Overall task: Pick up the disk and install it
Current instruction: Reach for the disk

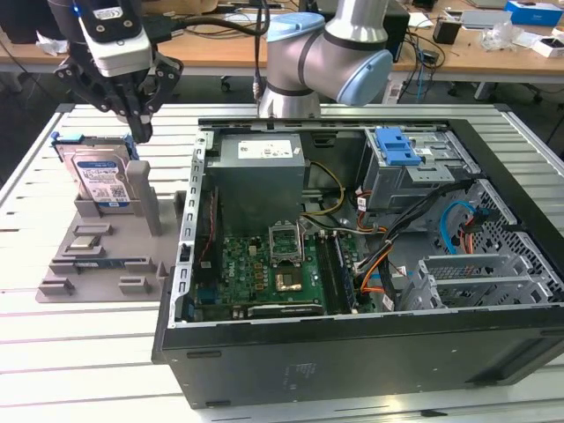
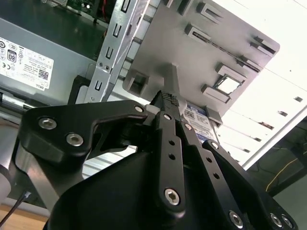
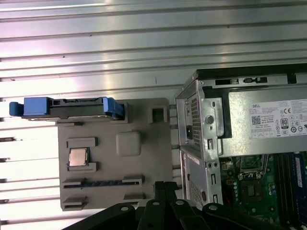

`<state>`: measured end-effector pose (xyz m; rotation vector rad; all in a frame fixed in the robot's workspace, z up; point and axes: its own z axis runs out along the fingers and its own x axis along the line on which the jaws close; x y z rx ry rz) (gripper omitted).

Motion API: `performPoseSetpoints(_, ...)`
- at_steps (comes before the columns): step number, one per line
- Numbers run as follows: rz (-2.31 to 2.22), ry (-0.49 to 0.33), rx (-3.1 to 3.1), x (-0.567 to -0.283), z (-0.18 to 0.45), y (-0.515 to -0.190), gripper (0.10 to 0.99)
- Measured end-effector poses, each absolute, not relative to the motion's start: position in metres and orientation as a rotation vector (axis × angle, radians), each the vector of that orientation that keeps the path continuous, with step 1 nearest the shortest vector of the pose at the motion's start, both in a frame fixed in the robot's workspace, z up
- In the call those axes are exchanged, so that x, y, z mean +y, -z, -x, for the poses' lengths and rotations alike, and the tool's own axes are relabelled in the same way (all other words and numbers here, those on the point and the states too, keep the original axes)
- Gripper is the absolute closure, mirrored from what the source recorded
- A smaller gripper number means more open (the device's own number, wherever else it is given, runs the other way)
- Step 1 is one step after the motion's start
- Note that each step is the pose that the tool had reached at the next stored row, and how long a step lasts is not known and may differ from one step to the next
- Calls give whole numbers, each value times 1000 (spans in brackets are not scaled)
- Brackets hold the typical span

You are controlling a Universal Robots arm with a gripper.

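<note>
Hovering over the flat grey plastic fixture plate on the slatted aluminium table, the black two-fingered gripper has its fingers drawn together and holds nothing. The open black computer case lies just beside the plate.

The disk is a rectangular silver-grey metal hard drive with a blue-and-white label and blue plastic side rails. It stands on edge in a slot at the back of the plate as the exterior view shows it. The gripper is clear of it, higher up and a little toward the exterior view's right. That puts the tips nearly over the tall grey upright post that flanks the drive.

In the first wrist view the disk shows as a dark top edge between blue rail ends at one border of the plate. The gripper sits well apart from it. In the second wrist view the gripper lines up with the post, with the disk's label just off to one side.

I judge the step in hand to be the approach for the pick. To do it well:
- The fingers should part wider than the drive's thin dimension before any descent.
- The tool should be centred over the top edge, not over the post.
- The pads ought to close on the flat metal faces, midway between the rail ends, so the drive hangs level.
- A straight vertical path keeps the fingers off the post and saves the drive from binding in its slot.
</note>
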<state>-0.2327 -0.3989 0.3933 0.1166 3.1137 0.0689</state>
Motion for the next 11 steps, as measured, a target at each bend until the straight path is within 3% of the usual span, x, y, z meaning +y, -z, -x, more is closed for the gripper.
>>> performPoseSetpoints(11,-117,-69,3114,-399,252,-393,980)
